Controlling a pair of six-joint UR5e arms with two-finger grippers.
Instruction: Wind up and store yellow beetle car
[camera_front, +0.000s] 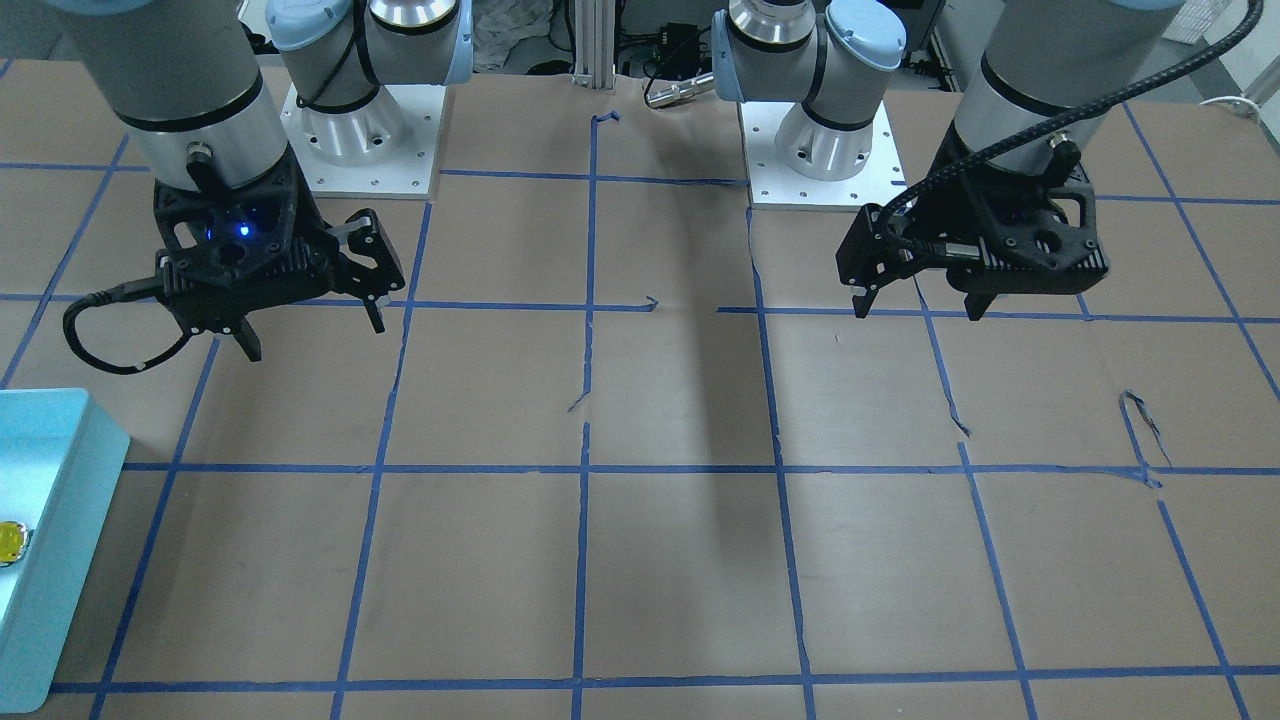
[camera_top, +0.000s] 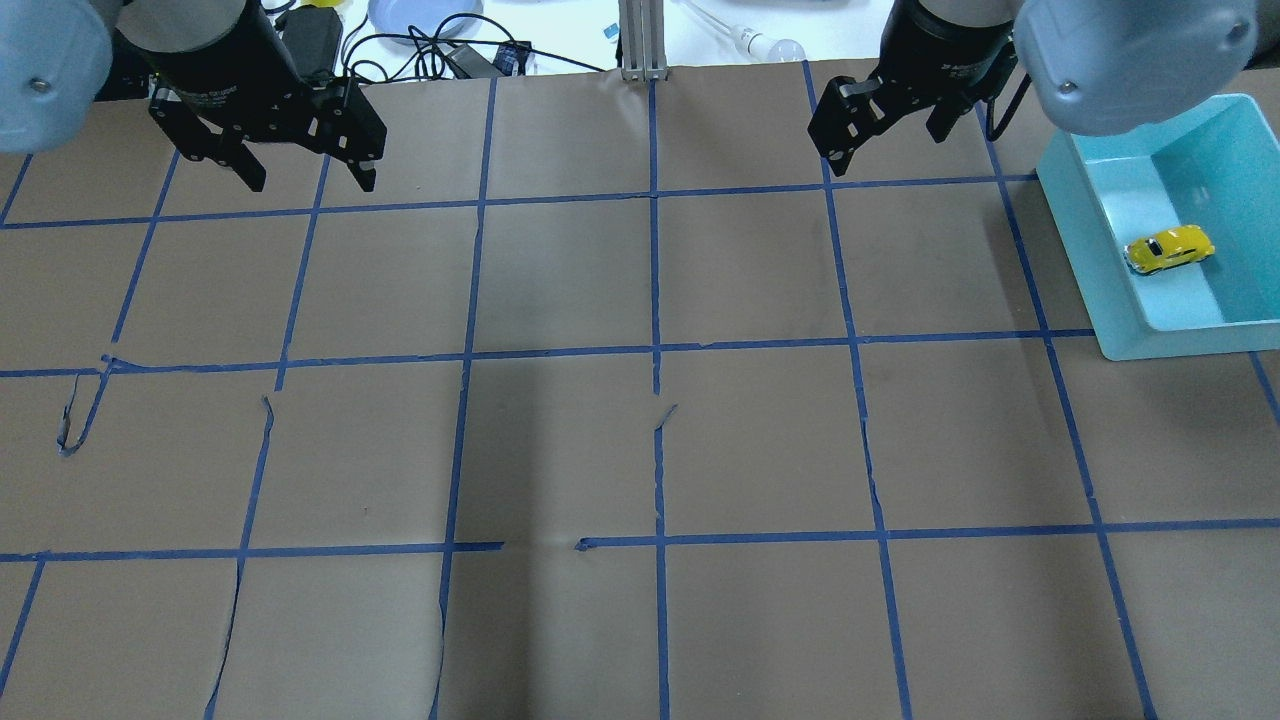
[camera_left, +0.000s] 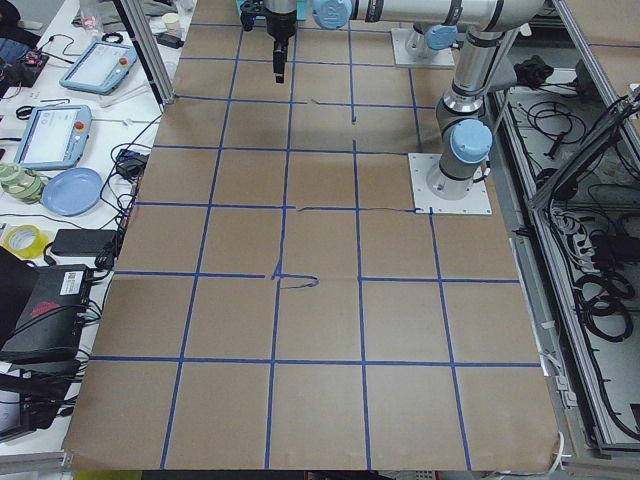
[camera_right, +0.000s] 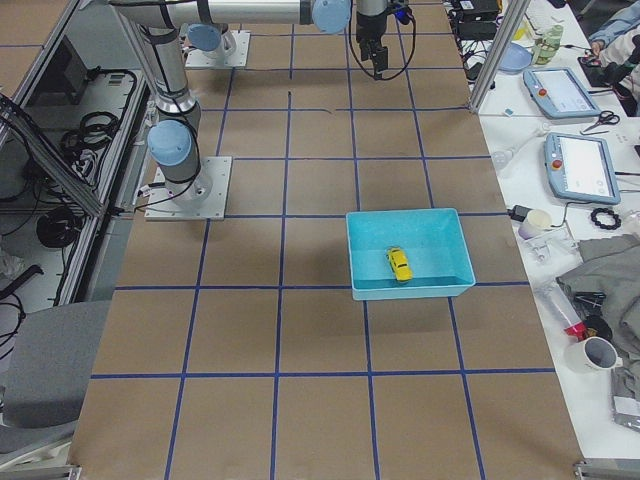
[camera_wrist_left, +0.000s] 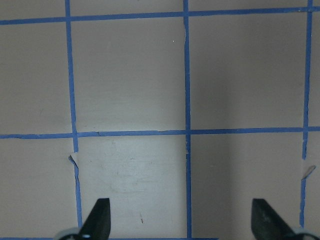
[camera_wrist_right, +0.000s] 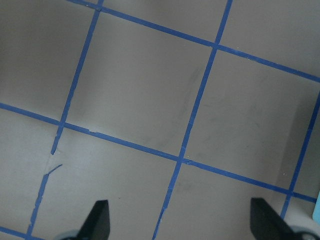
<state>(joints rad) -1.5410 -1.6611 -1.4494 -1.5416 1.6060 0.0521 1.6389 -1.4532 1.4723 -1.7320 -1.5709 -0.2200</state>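
Tabletop (camera_top: 560, 280) takes up most of the overhead view: brown paper crossed by a blue tape grid (camera_top: 655, 300), with none of the task's things lying on the paper itself.

At the far left, the left end effector (camera_top: 310, 178) hangs above the paper, released, with its two fingers spread wide. Its wrist camera shows only bare paper and tape between the fingertips.

Further right and well apart from it, the right end effector (camera_top: 888, 140) hovers the same way, released and grasping nothing. Its wrist camera also shows plain paper, with a sliver of turquoise at the edge.

Furthest right, a turquoise bin (camera_top: 1095, 265) sits on the tabletop. The yellow beetle car (camera_top: 1168, 249) rests on its wheels on the bin's floor, roughly in the middle and apparently clear of the walls. The right end effector is near the bin's corner, beside it rather than over the car.

With the car in the bin and both arms raised and empty, this is either the very start, with the car waiting to be fetched, or the end, with it already stored. Nothing visible shows whether the spring is wound.

If this is the start, the next move probably falls to the right arm, which is the nearer one:
- It would swing over the bin and come down between the walls.
- It would set its fingers astride the car's rounded body and close across the sides.
- The shell looks small, glossy and curved, so an off-centre pinch could squirt it loose.
- The bin walls leave limited room for the approach.
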